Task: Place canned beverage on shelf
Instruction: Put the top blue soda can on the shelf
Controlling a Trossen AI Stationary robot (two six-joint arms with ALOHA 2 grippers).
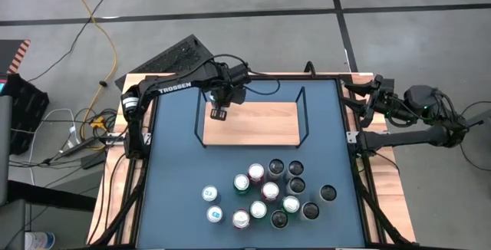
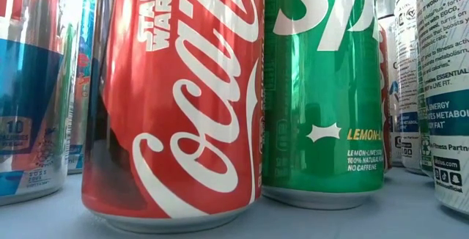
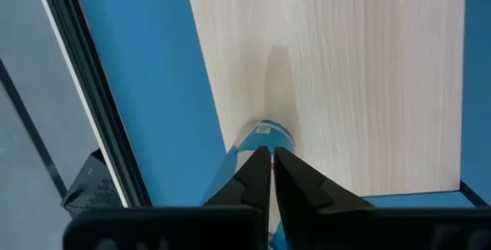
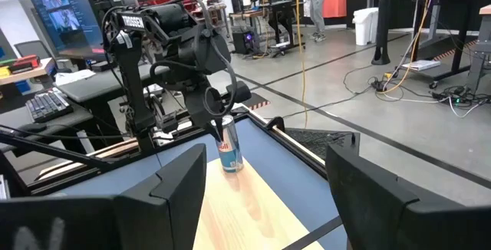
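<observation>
Can (image 3: 265,133) mostly hidden behind left gripper (image 3: 272,175); label unreadable.

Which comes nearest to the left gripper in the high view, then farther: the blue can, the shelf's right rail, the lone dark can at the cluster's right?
1. blue can: at the left gripper's fingertips, on the left end of the shelf.
2. right rail: across the board, on its far side.
3. lone dark can: off the shelf, at the cluster's right end.
</observation>
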